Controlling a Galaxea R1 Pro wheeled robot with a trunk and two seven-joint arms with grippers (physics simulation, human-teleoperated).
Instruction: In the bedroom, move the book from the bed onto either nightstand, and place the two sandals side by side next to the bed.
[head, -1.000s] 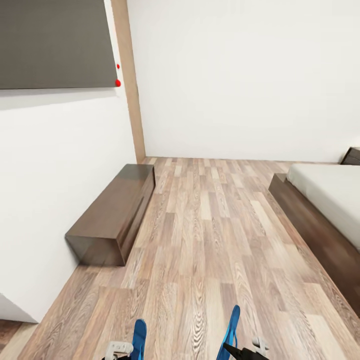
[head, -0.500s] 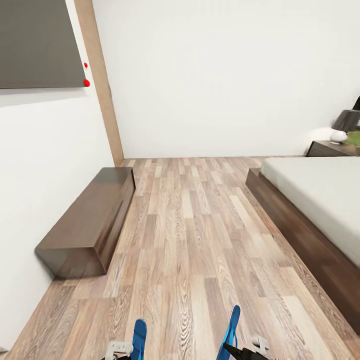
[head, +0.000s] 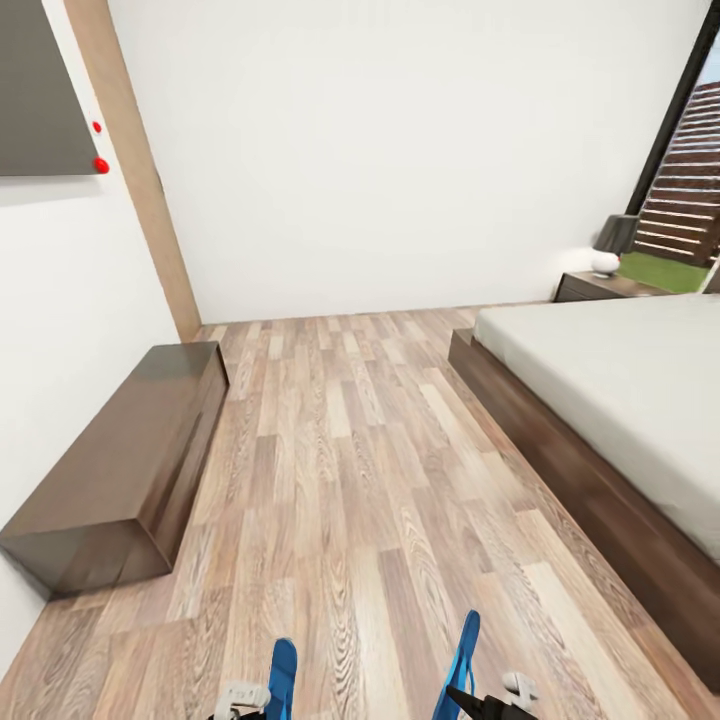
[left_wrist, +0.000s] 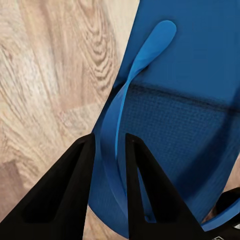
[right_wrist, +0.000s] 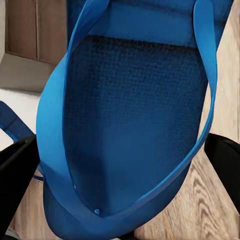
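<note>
My left gripper (left_wrist: 109, 141) is shut on the thin strap of a bright-blue sandal (left_wrist: 190, 95), its black fingers (left_wrist: 65, 195) pinching the strap. The right gripper (right_wrist: 120, 157) is shut on the other blue sandal (right_wrist: 130, 115), whose sole sits between the two fingers. In the head view both sandals (head: 281, 678) (head: 462, 652) stand on edge at the bottom, above the plank floor. The bed (head: 610, 390), with its dark frame and pale mattress, runs along the right. A nightstand (head: 598, 287) stands past its far corner. The book is out of view.
A long low dark wooden bench (head: 115, 465) lies against the left wall. A lamp (head: 612, 240) sits on the nightstand beside a dark-framed window (head: 690, 170). Wood-plank floor (head: 350, 450) stretches between bench and bed to the white far wall.
The whole head view has swung right, so the camera moved: more of the bed, the nightstand and the window now show. Both sandals stay held in the grippers.
</note>
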